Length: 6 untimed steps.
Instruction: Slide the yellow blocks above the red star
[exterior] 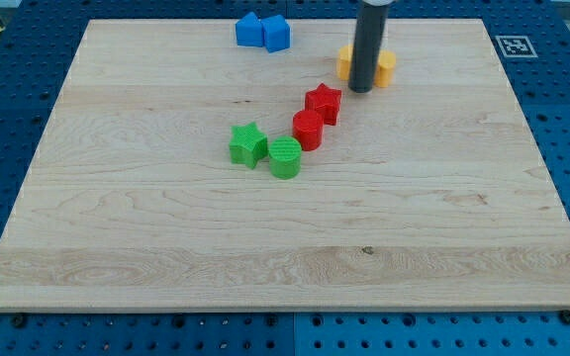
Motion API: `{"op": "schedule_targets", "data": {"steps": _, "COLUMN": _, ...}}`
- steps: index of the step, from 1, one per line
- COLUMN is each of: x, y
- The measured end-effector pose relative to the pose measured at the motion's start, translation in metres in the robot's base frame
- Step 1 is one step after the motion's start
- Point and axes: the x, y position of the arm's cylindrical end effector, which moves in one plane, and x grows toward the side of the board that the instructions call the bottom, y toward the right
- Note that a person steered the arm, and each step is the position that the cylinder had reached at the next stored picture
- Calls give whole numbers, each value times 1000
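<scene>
Nearest the camera, a green cylinder [285, 157] and green star [248, 144] sit below-left of the red star [323, 103]. Just above-right of that star, the tip [361, 89] stands before the yellow blocks [385, 66], seemingly nudging them. No jaws exist, nothing gripped.

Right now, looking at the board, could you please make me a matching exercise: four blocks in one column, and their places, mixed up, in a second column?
Blocks:
1. blue blocks
2. yellow blocks
3. green star
4. red star

Places:
A. partly hidden behind my tip
B. leftmost of the six-block group's lower pair
C. at the view's top edge, left of the rod
D. just below-left of my tip

Pairs: 1-C, 2-A, 3-B, 4-D
</scene>
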Motion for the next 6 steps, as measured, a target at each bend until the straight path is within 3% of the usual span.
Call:
{"op": "schedule_targets", "data": {"steps": 2, "x": 8, "y": 104}}
{"op": "schedule_targets", "data": {"steps": 3, "x": 6, "y": 107}}
{"op": "schedule_targets", "data": {"steps": 4, "x": -9, "y": 67}}
{"op": "schedule_targets", "data": {"steps": 6, "x": -35, "y": 48}}
